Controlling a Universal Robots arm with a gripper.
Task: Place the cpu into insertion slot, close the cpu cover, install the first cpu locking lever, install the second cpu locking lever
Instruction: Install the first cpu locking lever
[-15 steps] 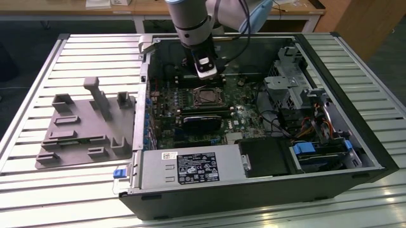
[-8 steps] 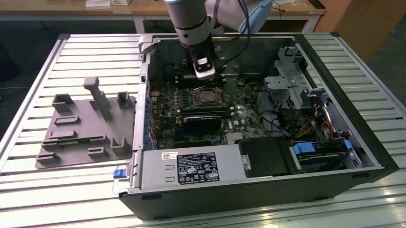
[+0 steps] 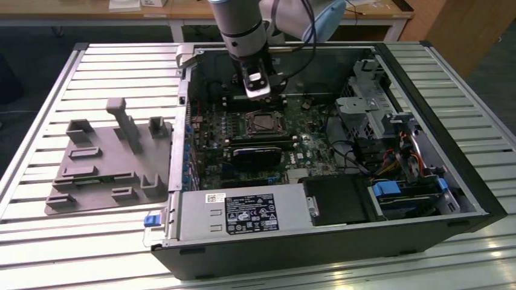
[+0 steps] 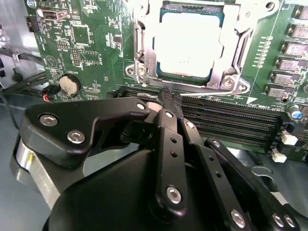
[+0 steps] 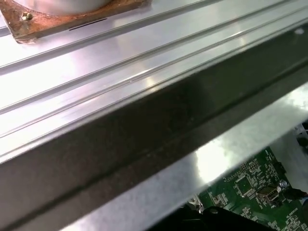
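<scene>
The cpu [image 4: 187, 45] shows its dull silver top inside the insertion slot [image 3: 262, 122] on the green motherboard. The cpu cover [image 4: 226, 72], a silvery frame, lies flat around the chip. Thin metal levers run along two opposite sides of that frame, one of them [image 4: 136, 45] plain in the second wrist view. My gripper [image 4: 169, 96] hovers over the memory slots just beside the socket. Its black fingertips are pressed together, shut on nothing. In the exterior view the gripper [image 3: 262, 96] hangs just behind the socket, inside the open case.
The black memory slots [image 4: 231, 122] and a coin battery [image 4: 70, 85] lie near the socket. A black card [image 3: 256, 156], the power supply [image 3: 241, 212] and the drive cage [image 3: 379, 115] crowd the case. A grey fixture [image 3: 105, 163] rests on the slatted table at the exterior view's left.
</scene>
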